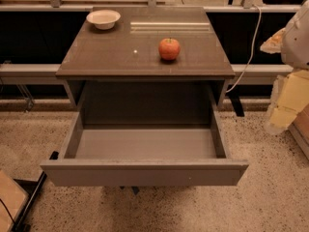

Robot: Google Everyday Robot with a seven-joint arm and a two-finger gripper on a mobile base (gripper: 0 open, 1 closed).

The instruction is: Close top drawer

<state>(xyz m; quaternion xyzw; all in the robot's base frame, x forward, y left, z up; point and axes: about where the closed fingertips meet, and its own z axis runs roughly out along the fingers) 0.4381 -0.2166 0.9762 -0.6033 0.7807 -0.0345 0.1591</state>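
The top drawer [145, 172] is pulled far out of the grey cabinet toward the camera. Its flat handleless front panel spans nearly the cabinet's width. Its smooth grey inside [145, 144] holds nothing. My arm's white link [297, 37] shows at the right edge. Below it, the pale gripper [286, 105] hangs at the right edge, to the right of the drawer's right side wall and apart from it. It holds nothing that I can see.
A red apple [169, 49] and a white bowl [103, 19] sit on the cabinet top [145, 57]. A white cable [248, 47] hangs at the cabinet's right. A dark base and a tan board [9, 197] lie at the lower left on the speckled floor.
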